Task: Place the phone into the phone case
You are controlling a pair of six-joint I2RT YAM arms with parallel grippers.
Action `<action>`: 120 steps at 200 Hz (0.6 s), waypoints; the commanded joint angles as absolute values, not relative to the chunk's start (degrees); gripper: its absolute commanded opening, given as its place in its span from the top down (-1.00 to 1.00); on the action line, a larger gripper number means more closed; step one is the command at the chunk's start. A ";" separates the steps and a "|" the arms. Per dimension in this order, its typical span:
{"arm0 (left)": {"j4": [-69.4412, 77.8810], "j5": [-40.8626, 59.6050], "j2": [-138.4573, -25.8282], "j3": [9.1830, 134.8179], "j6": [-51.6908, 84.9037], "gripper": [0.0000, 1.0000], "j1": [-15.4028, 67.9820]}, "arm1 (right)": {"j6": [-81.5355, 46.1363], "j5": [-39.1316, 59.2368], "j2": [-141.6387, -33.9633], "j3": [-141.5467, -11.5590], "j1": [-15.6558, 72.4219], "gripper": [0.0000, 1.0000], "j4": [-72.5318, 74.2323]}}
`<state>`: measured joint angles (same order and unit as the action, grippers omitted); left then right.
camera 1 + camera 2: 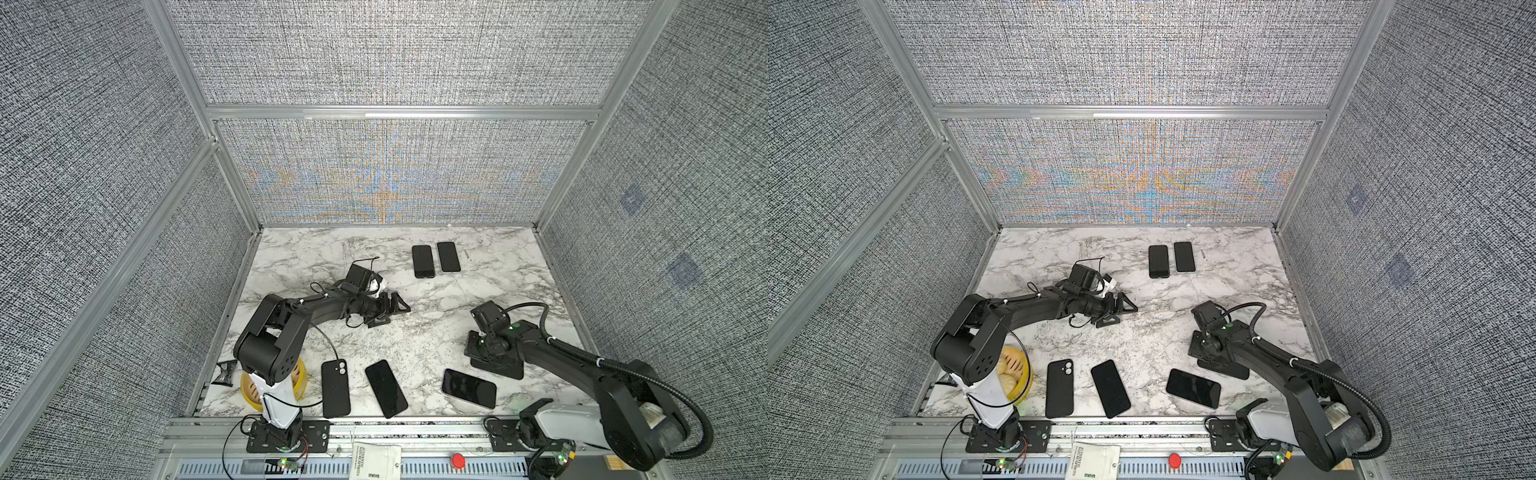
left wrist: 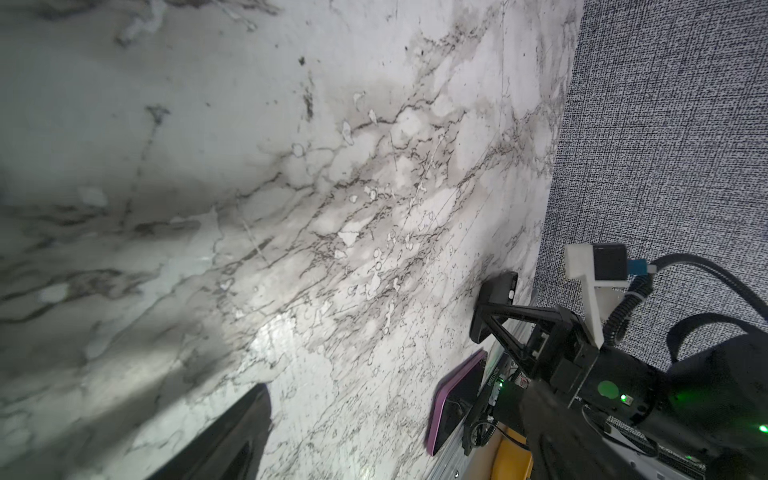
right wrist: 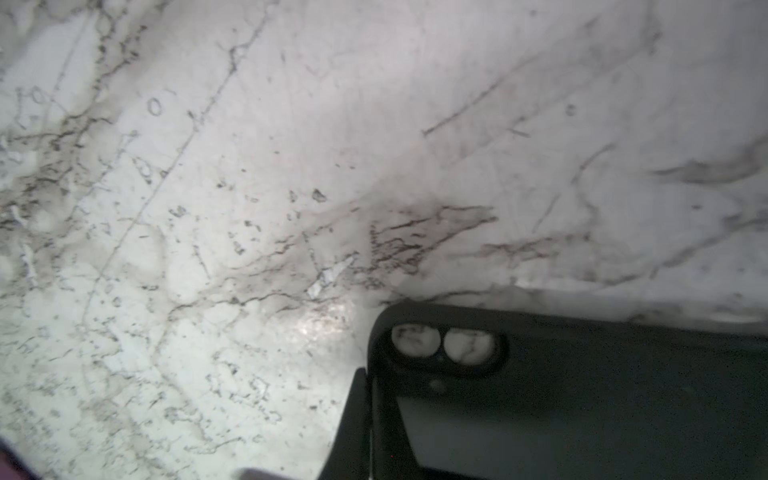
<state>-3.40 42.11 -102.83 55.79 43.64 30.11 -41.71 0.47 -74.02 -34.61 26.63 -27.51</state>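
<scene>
Right fingers (image 3: 351, 424): clenched on case (image 1: 503, 368) rim, lower right in both top views.
Left fingers (image 2: 224, 449): released, mid-frame over counter (image 1: 436, 332).
Right wrist only: counter seen through case lens holes.
Left wrist only: phone (image 2: 455, 401) shows a pink edge, near case.

Marble table (image 1: 436, 332): centre bare, passable between left arm (image 1: 324, 309) and right arm (image 1: 552, 353). Far side: phone pair (image 1: 423, 261), marble free on both flanks. Near edge: second case (image 1: 335, 388), middle phone (image 1: 385, 388), slanted phone (image 1: 468, 388), narrow gaps between. Phone case (image 1: 498, 368) under right arm. Yellow basket (image 1: 302, 376) at near left corner, partly under left arm.
</scene>
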 commanded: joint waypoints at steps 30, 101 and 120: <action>-2.67 41.57 -101.51 54.08 42.36 -0.90 29.80 | -41.21 3.58 -82.47 -43.07 29.12 1.00 -23.60; 1.36 42.06 -99.76 49.24 43.32 -0.90 28.08 | -45.17 8.58 -100.66 -60.75 37.75 0.95 -17.89; 2.42 42.03 -98.74 47.43 43.37 -0.91 27.56 | -45.38 9.03 -104.40 -64.50 38.98 0.91 -17.09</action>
